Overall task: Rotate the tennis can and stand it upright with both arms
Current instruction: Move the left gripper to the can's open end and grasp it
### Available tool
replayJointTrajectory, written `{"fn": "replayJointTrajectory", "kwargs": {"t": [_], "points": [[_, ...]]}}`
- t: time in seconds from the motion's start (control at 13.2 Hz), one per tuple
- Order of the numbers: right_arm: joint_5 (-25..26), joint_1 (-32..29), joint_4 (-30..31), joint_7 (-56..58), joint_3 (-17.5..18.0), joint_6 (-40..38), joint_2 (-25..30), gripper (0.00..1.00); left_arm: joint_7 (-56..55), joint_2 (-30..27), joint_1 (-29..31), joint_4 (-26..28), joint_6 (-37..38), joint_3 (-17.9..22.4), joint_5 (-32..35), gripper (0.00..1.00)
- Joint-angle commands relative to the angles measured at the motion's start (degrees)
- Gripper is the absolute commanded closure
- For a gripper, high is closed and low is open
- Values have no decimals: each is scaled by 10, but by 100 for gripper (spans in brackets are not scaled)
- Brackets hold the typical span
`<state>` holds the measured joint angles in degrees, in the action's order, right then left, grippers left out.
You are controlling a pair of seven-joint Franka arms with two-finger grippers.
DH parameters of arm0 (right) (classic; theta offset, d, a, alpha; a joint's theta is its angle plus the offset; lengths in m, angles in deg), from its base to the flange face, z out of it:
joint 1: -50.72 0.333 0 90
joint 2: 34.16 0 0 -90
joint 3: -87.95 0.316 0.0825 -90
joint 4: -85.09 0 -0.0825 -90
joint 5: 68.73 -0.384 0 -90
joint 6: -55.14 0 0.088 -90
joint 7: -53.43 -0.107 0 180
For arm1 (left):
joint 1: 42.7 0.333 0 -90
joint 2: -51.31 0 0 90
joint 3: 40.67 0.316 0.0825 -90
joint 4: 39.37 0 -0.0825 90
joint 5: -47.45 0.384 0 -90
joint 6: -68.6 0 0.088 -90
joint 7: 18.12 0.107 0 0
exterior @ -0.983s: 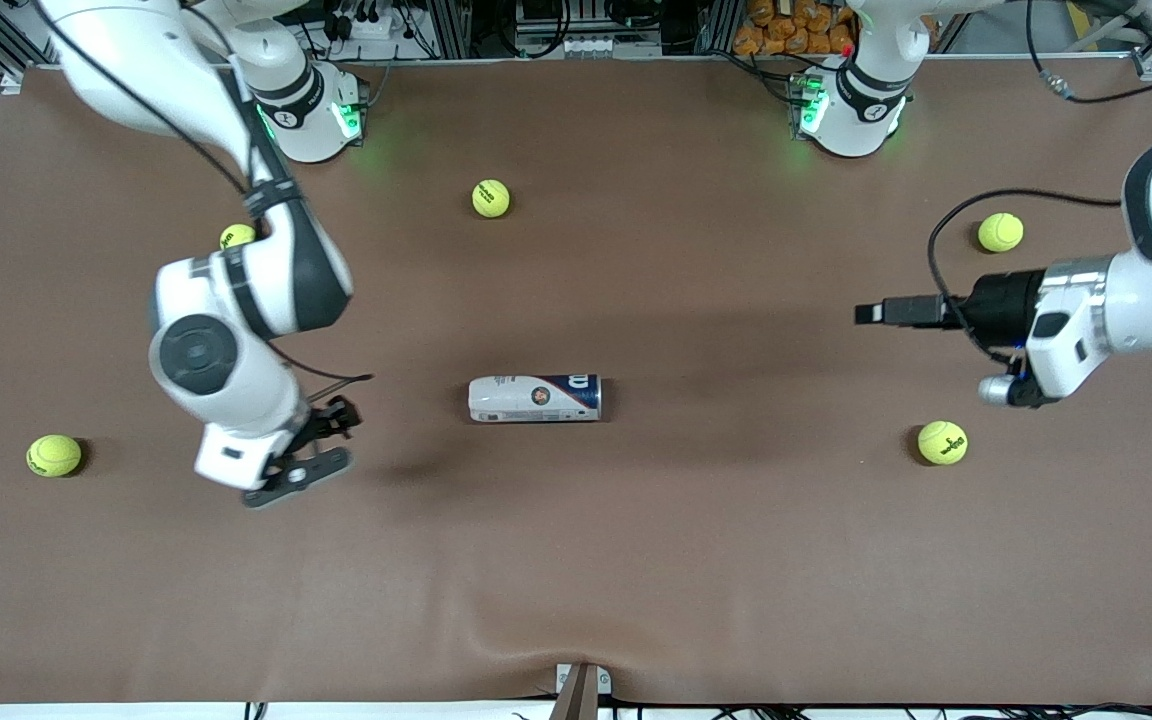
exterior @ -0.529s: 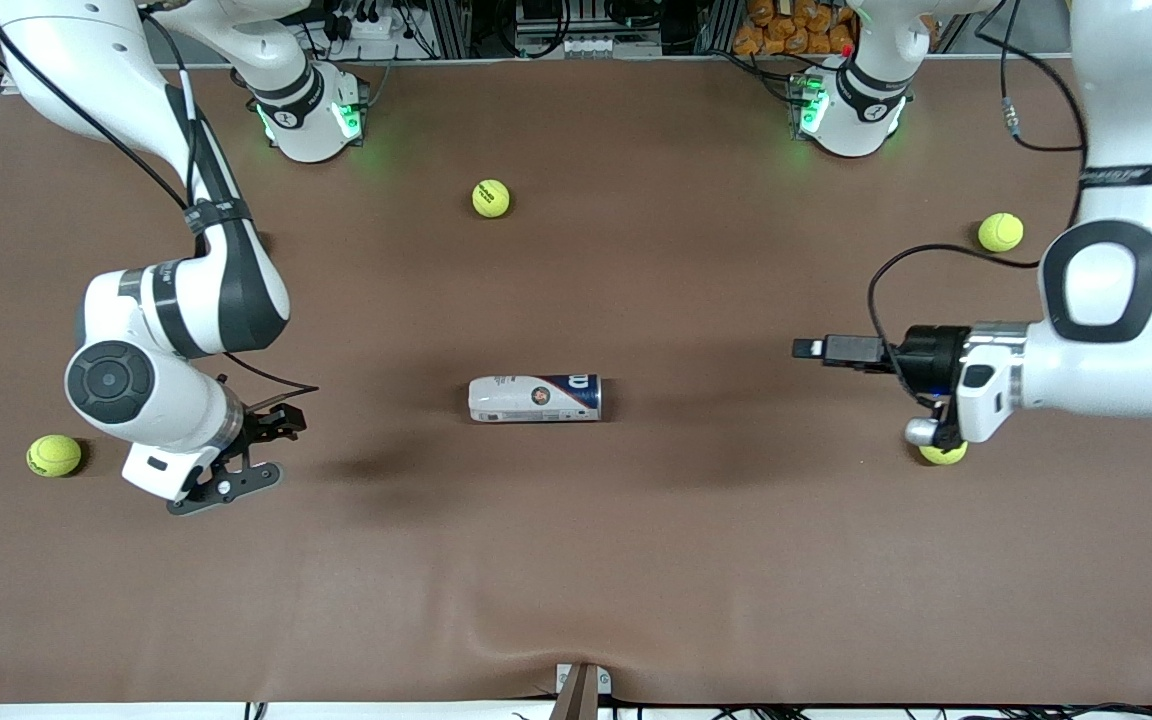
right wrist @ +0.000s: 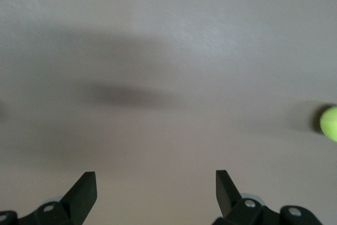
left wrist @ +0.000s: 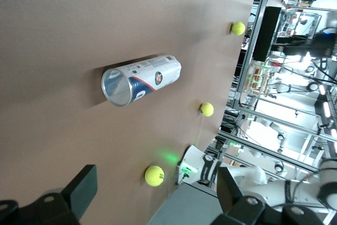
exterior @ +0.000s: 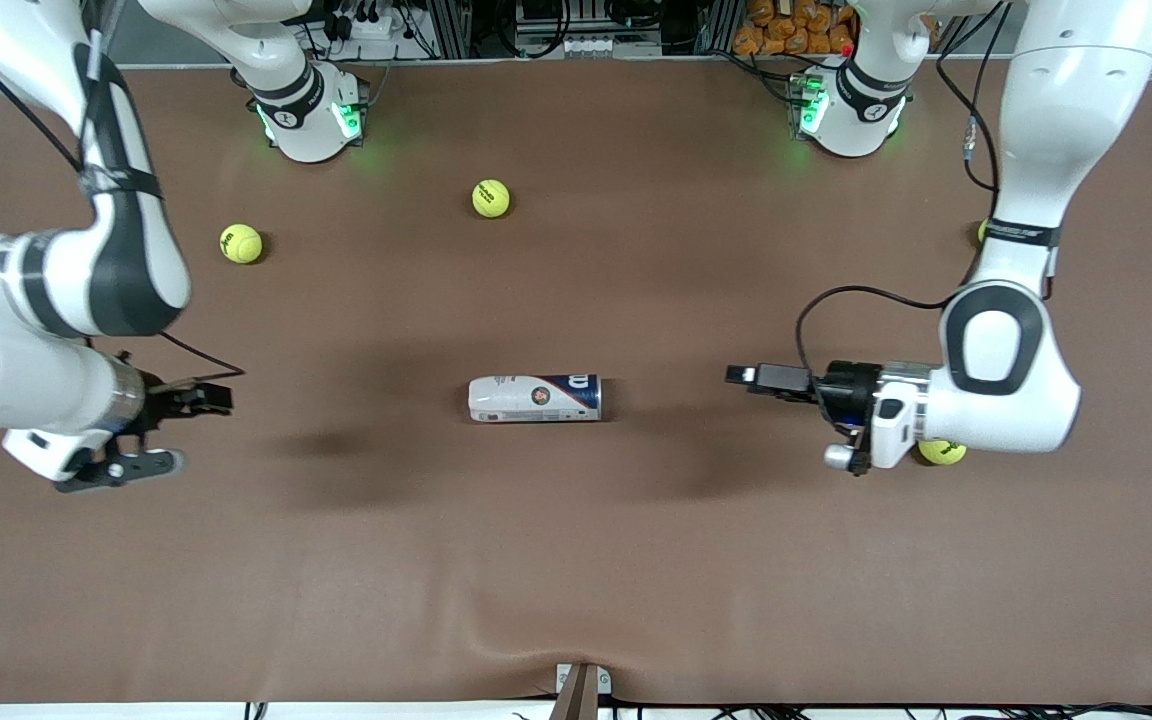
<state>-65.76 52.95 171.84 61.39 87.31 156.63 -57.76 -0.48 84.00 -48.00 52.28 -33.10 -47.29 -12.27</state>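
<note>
A broad worktop covered in a matte brown sheet carries everything. Near its middle a slim white and navy cylindrical tennis can lies on its side, its open silver-rimmed end toward the left arm's end of the worktop. Fuzzy yellow-green tennis balls rest well apart around it: one farther from the front camera, one toward the right arm's end, and one toward the left arm's end, partly hidden.
</note>
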Motion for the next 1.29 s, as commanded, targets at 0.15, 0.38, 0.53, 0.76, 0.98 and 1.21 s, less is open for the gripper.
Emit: {"fn": "replayJointTrajectory", "kwargs": {"t": [0.15,0.38,0.53,0.76,0.98,1.21], "points": [[-17,-27,15,1,12,-32,41,0,67,43,-47,-1,-62,1,-73,0],[-31,-33,13,0,8,-59,66,0,138,76,-55,2,-79,1,-117,0],[-41,-56,13,0,10,-81,82,0,171,81,-60,26,-103,0,-146,0],[-42,-70,13,0,10,-104,102,0,242,81,-94,74,-149,1,-258,0],[-42,-70,14,-6,9,-115,114,0,252,90,-110,78,-164,1,-288,0],[-58,-69,15,-16,10,-127,144,0,267,106,-122,77,-169,1,-315,0]]}}
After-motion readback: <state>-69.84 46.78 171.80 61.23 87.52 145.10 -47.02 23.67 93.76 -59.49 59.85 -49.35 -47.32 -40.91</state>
